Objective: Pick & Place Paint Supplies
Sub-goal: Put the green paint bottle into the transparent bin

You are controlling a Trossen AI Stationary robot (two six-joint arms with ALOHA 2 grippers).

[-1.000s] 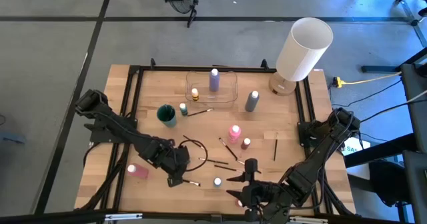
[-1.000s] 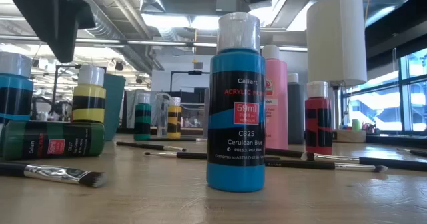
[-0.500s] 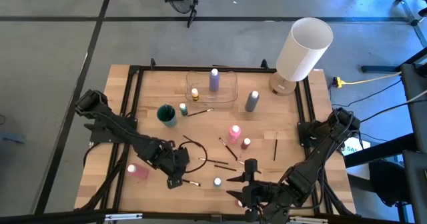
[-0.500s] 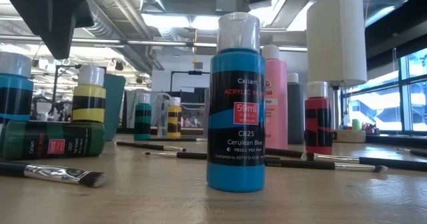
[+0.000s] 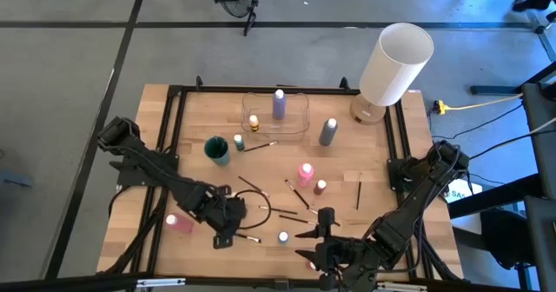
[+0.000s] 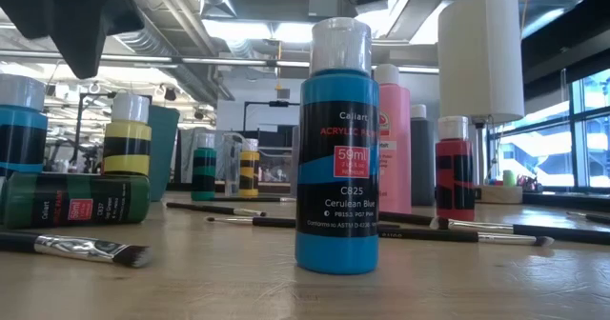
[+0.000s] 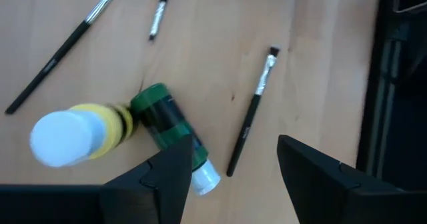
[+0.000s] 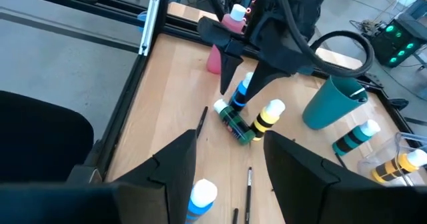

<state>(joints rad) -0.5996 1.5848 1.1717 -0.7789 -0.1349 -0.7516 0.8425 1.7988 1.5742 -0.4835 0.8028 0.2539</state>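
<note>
Down low, the left gripper [image 7: 230, 167] hangs above the surface [image 7: 320, 64] with its fingers [image 7: 170, 174] apart, grasping nothing. Just past one finger, a green bottle [image 7: 170, 134] lies on its side, touching a yellow bottle [image 7: 80, 134]. Between the fingers lies a paintbrush [image 7: 252, 114]. The right gripper [image 8: 227, 164] waits with fingers apart, nothing between them.

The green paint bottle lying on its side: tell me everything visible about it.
The green paint bottle is small, dark green with a black label band and a white cap, apparently plastic. It lies flat on the wooden table, its base against an upright yellow bottle. A thin paintbrush lies beside it, apart. The left gripper hangs open above it, not touching.
</note>
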